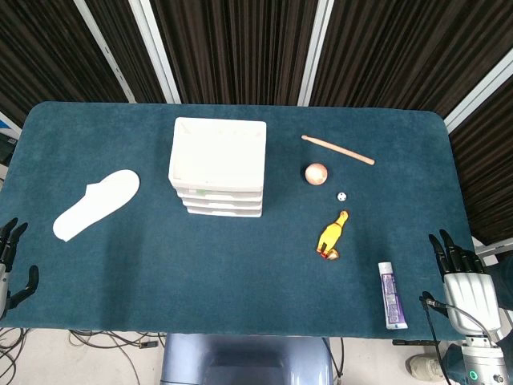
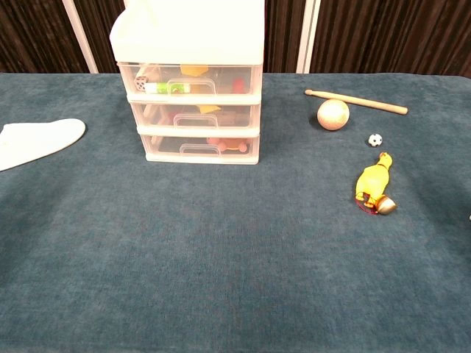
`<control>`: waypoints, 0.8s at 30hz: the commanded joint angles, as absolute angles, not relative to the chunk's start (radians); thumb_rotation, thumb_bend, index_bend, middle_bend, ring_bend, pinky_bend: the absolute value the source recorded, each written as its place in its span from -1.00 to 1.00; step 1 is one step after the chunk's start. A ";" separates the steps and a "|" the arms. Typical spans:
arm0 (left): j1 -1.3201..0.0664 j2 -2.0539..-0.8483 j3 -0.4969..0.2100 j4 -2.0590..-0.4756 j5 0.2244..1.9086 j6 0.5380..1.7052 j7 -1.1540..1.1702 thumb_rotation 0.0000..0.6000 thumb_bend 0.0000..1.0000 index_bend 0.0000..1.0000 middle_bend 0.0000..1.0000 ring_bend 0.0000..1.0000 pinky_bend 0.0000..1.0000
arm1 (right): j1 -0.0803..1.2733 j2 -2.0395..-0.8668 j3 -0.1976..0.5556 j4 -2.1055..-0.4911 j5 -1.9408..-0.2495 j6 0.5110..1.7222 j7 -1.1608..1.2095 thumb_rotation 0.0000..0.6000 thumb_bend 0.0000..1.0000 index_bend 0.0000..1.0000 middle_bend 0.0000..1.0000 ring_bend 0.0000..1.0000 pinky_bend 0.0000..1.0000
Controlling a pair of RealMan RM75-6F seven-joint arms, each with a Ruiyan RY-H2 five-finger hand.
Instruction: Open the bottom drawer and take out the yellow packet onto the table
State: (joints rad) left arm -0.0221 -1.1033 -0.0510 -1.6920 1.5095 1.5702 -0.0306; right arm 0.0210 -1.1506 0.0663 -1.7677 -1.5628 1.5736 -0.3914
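Note:
A white three-drawer cabinet (image 1: 218,164) stands on the blue table; in the chest view its clear-fronted drawers (image 2: 197,110) are all closed. The bottom drawer (image 2: 199,147) shows red and pink items behind its handle; no yellow packet can be made out in it. Yellow shows in the top and middle drawers. My left hand (image 1: 10,265) hangs off the table's left front edge, fingers apart, holding nothing. My right hand (image 1: 465,289) sits at the right front edge, fingers spread and empty. Neither hand appears in the chest view.
A white sock lies left of the cabinet. To the right are a wooden stick (image 1: 337,149), a wooden ball (image 1: 317,172), a tiny soccer ball (image 1: 341,196), a yellow rubber chicken (image 1: 333,234) and a purple-white tube (image 1: 391,295).

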 commanded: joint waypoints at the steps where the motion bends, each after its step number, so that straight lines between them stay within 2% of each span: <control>1: -0.021 -1.103 -0.051 -1.692 1.510 1.571 -0.031 1.00 0.03 -0.94 -1.00 -1.00 -1.00 | 0.021 -1.150 0.066 -1.768 -1.562 1.574 -0.391 1.00 -0.70 -0.98 -0.90 -0.57 -0.54; 18: -0.021 -1.104 -0.048 -1.691 1.519 1.574 -0.033 1.00 0.03 -0.94 -1.00 -1.00 -1.00 | 0.016 -1.148 0.062 -1.776 -1.567 1.581 -0.397 1.00 -0.69 -0.98 -0.90 -0.56 -0.54; 24: -0.023 -1.105 -0.048 -1.693 1.520 1.571 -0.030 1.00 0.03 -0.94 -1.00 -1.00 -1.00 | 0.018 -1.138 0.055 -1.785 -1.589 1.580 -0.324 1.00 -0.69 -0.98 -0.85 -0.50 -0.54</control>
